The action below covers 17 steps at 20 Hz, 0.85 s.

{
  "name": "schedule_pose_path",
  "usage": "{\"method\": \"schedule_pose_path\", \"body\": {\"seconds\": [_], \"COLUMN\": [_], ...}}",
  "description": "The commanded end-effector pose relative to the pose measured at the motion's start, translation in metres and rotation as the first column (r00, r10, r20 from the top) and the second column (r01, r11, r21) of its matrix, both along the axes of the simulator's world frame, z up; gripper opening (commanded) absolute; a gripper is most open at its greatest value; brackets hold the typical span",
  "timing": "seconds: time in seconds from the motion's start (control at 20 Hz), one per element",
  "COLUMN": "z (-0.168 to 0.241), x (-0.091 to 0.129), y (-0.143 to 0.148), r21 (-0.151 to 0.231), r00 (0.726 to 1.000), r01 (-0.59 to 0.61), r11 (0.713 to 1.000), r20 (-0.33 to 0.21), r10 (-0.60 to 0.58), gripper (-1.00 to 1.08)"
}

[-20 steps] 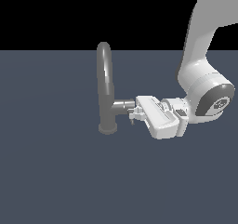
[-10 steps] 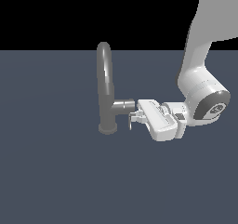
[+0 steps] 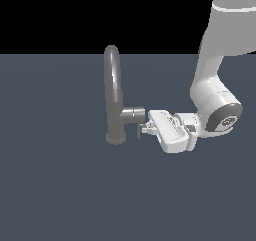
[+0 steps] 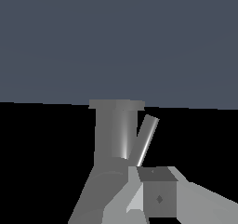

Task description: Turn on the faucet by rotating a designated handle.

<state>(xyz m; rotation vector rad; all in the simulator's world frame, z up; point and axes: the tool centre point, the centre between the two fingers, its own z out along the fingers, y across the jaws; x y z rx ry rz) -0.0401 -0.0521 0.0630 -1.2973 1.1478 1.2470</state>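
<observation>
Handle [image 3: 138,130] just beside fingers [image 3: 146,130], touching unclear.

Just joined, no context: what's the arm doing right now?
The white Panda arm's gripper is reaching in from the exterior view's right at the grey faucet. Its fingertips sit right by the thin handle hanging from the side cylinder. Whether they touch it, or whether the jaws are open, can't be told.

Faucet station, layout

Faucet [image 3: 114,97] upright on the floor [image 3: 60,185]; handle [image 3: 138,130] hangs at its side cylinder's end, toward the exterior view's right; claw [image 3: 144,130] just beside the handle, arm [image 3: 215,85] further right.
</observation>
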Motion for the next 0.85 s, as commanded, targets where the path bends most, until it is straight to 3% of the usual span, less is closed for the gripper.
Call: {"method": "schedule_pose_path", "body": {"seconds": [0.0,0.8], "z": [-0.005,-0.028], "x": [0.005,0.039], "y": [0.004,0.018], "r21": [0.002,0.007], "r00": [1.000,0.999], "r01": [-0.004,-0.012], "r11": [1.000,1.000], "r20": [-0.007,-0.033], "r10": [0.004,0.012], "gripper": [-1.00,-1.00]}}
